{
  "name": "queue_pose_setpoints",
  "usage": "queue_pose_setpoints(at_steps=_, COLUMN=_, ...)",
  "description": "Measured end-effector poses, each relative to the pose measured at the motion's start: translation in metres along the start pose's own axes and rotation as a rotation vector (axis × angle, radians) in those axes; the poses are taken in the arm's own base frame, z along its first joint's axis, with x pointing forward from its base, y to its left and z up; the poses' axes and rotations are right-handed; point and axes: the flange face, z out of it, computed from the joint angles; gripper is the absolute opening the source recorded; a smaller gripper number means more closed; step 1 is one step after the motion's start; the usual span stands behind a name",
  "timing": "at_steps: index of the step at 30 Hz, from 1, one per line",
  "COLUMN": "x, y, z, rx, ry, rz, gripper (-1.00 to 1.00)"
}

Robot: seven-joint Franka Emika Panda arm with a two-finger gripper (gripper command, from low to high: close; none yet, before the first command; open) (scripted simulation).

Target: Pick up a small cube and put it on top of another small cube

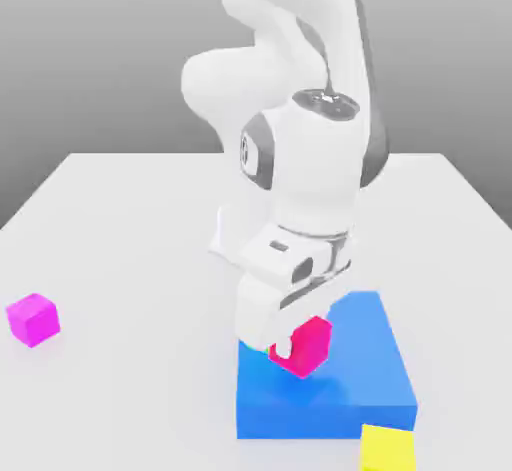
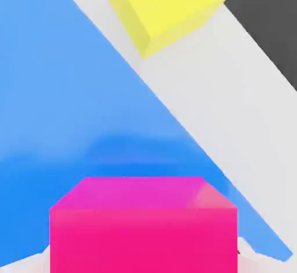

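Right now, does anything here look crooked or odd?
Only the pink cube: it hangs tilted in the gripper, above the blue slab. The purple cube and yellow cube sit flat.

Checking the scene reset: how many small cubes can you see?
3. The pink cube is held in the end effector over the blue slab; the magenta cube sits at the exterior view's left; the yellow cube lies beside the slab. The arm may hide others.

- yellow cube [image 1: 388, 449]: bottom cut by exterior view's lower edge
- blue slab [image 1: 350, 389]: far-left part hidden behind gripper [image 1: 290, 344] and pink cube [image 1: 303, 346]
- arm: top cropped in exterior view
- hand view: pink cube's lower part cropped
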Motion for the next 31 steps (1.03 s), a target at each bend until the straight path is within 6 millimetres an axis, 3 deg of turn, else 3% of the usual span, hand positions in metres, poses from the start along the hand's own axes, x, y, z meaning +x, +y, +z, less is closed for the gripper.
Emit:
queue_pose_setpoints(at_steps=3, x=0.017, y=0.092, z=0.0, rx=-0.018, ry=-0.022, rz=0.315, gripper=-1.0)
queue_pose_setpoints(at_steps=8, x=0.007, y=0.201, z=-0.004, rx=-0.025, ry=-0.054, rz=0.671, gripper=-1.0)
queue_pose_setpoints(at_steps=12, x=-0.02, y=0.279, z=-0.008, rx=-0.021, ry=-0.079, rz=0.938, gripper=-1.0)
queue_pose_setpoints(at_steps=16, x=-0.071, y=0.358, z=-0.012, rx=-0.005, ry=-0.105, rz=1.204, gripper=-1.0)
queue_pose_setpoints(at_steps=19, x=-0.084, y=0.374, z=-0.004, rx=0.004, ry=-0.105, rz=1.25, gripper=-1.0)
queue_pose_setpoints(at_steps=22, x=-0.064, y=0.351, z=0.01, rx=0.011, ry=-0.101, rz=1.179, gripper=-1.0)
queue_pose_setpoints(at_steps=28, x=-0.07, y=0.348, z=0.048, rx=0.009, ry=-0.107, rz=1.181, gripper=-1.0)
queue_pose_setpoints(at_steps=29, x=-0.071, y=0.347, z=0.052, rx=0.008, ry=-0.108, rz=1.182, gripper=1.0)
queue_pose_setpoints(at_steps=31, x=-0.071, y=0.347, z=0.052, rx=0.008, ry=-0.108, rz=1.182, gripper=1.0)
